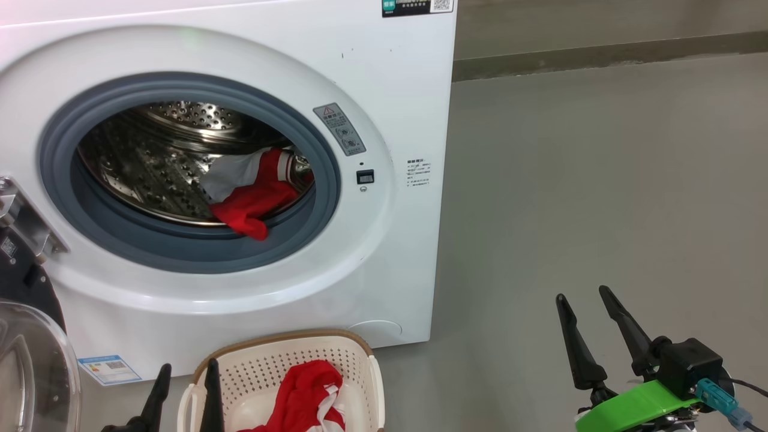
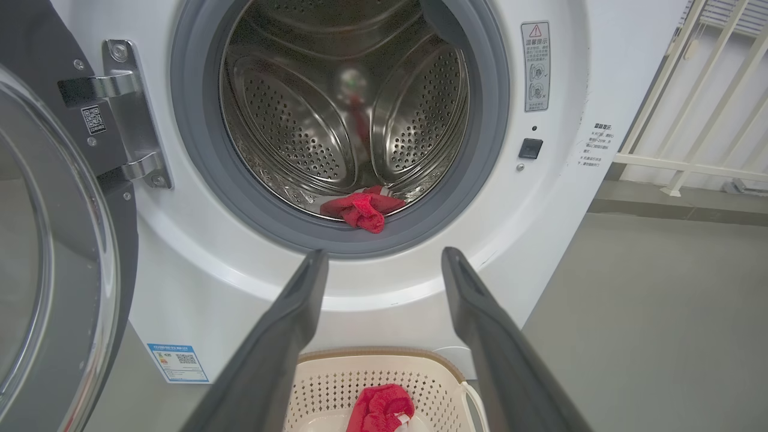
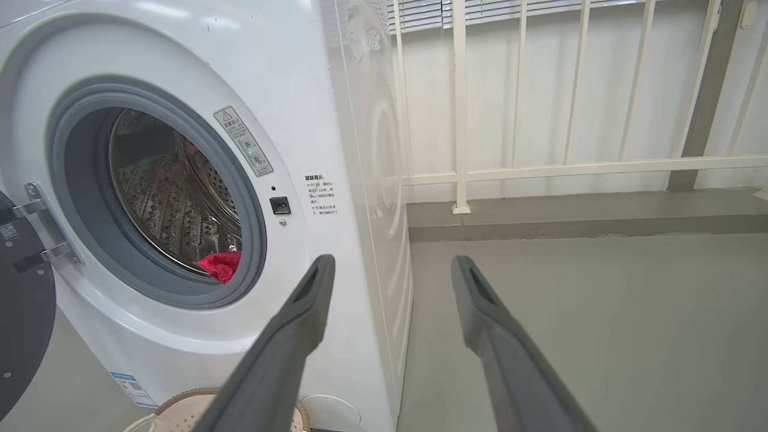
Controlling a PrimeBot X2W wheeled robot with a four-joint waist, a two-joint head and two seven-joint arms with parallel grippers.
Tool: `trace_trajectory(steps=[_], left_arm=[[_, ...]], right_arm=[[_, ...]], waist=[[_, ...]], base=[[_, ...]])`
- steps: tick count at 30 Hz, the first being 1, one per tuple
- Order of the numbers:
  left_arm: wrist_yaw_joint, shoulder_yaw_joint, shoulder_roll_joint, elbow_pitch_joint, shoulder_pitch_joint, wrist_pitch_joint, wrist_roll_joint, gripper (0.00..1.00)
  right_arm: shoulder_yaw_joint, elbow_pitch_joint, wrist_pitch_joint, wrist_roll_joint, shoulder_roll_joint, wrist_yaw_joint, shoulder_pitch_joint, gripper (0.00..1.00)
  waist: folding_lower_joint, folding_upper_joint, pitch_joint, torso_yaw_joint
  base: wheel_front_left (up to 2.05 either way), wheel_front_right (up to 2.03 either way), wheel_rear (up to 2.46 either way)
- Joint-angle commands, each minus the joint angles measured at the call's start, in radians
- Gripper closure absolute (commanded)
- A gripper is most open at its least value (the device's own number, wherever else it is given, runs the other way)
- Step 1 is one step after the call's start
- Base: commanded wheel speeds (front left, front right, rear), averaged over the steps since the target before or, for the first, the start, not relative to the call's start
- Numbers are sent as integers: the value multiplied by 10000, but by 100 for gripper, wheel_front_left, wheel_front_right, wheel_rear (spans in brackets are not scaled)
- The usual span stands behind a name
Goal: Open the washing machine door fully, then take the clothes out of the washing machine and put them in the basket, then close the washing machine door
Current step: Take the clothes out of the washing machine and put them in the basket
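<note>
The white washing machine (image 1: 384,90) stands with its door (image 1: 27,354) swung open to the left, glass bowl showing. A red and white garment (image 1: 255,195) lies at the drum's front lip, hanging onto the grey ring (image 2: 360,210). The cream basket (image 1: 264,366) sits on the floor below the opening with another red garment (image 1: 306,393) in it. My left gripper (image 1: 186,375) hovers open over the basket's left rim, nothing between its fingers. My right gripper (image 1: 585,303) is open and empty, well right of the machine above bare floor.
Grey floor (image 1: 600,180) stretches to the right of the machine. A low kerb and a white railing (image 3: 540,168) run along the back. The open door's hinge (image 2: 126,114) juts out at the left of the opening.
</note>
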Motion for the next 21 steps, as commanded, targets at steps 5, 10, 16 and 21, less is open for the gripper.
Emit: trace_trajectory(steps=[5, 10, 16, 21], left_arm=[[111, 281, 43, -363, -100, -120, -37, 0], [190, 223, 41, -421, -101, -120, -55, 0], [258, 57, 39, -315, -374, -120, -96, 0], [228, -46, 48, -10, -1049, -120, -155, 0]], right_arm=[[271, -274, -65, 19, -51, 65, -106, 0], [263, -263, -65, 80, -44, 65, -121, 0], [232, -263, -65, 143, -54, 65, -152, 0], [260, -258, -65, 185, -130, 65, -239, 0]], waist=[[0, 0, 9, -36], [0, 0, 61, -76], [0, 0, 224, -19], [0, 0, 503, 68]], base=[[0, 0, 0], [0, 0, 0], [0, 0, 0], [0, 0, 0]])
